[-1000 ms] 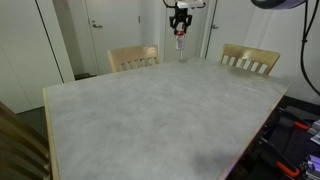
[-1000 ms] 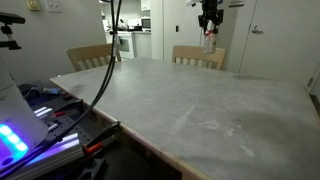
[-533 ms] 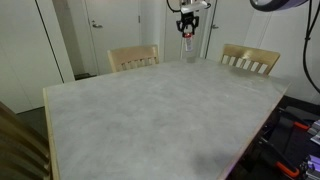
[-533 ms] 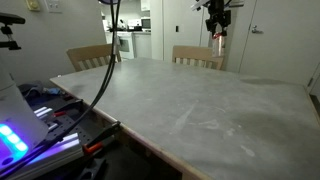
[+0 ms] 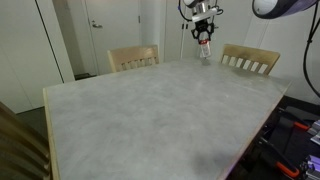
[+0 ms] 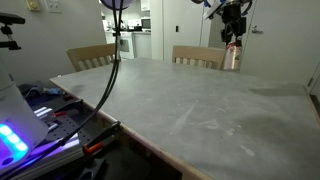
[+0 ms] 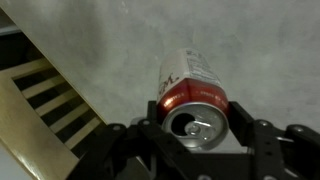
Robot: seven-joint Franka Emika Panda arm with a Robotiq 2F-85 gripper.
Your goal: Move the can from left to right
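The jaws grip the single can [image 5: 204, 50] by its red top, over the far edge of the surface [image 5: 150, 110], where two chairs [image 5: 133, 57] stand. Bare surface stretches from there to the near edge.

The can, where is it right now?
In both exterior views the can is gripped by the hand at the table's far edge, next to a wooden chair.

Gripper [image 5: 203, 36], can [image 5: 204, 50] farther right; perhaps lower
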